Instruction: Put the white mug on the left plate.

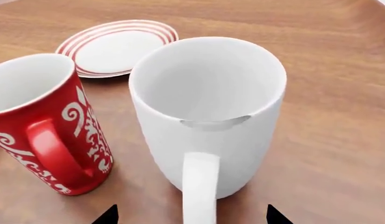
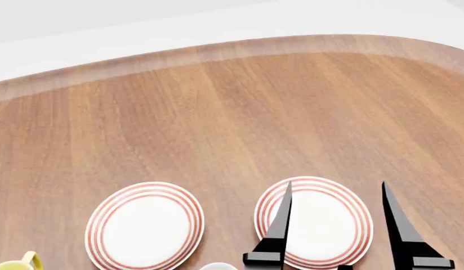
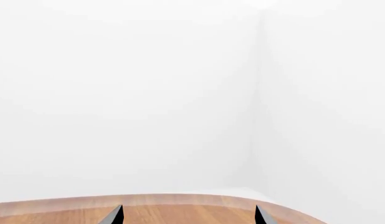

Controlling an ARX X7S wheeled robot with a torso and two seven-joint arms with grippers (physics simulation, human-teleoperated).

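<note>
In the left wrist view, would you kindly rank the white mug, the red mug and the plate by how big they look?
1. White mug, nearest the camera.
2. Red mug, partly cropped.
3. Plate, farther off, so likely larger than it looks.

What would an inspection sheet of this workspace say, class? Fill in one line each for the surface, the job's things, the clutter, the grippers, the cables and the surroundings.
Surface: wooden table with a rounded far edge, bare across its far half.
Job's things: white mug upright on the wood, handle facing the left wrist camera, not on any plate; left plate holds nothing.
Clutter: red patterned mug close beside the white mug; second ringed plate; a yellow mug handle at the head view's edge.
Grippers: left gripper open, fingertips either side of the white mug's handle, not touching; right gripper open, holding nothing, in front of the second plate.
Cables: nothing seen.
Surroundings: plain white walls.
</note>
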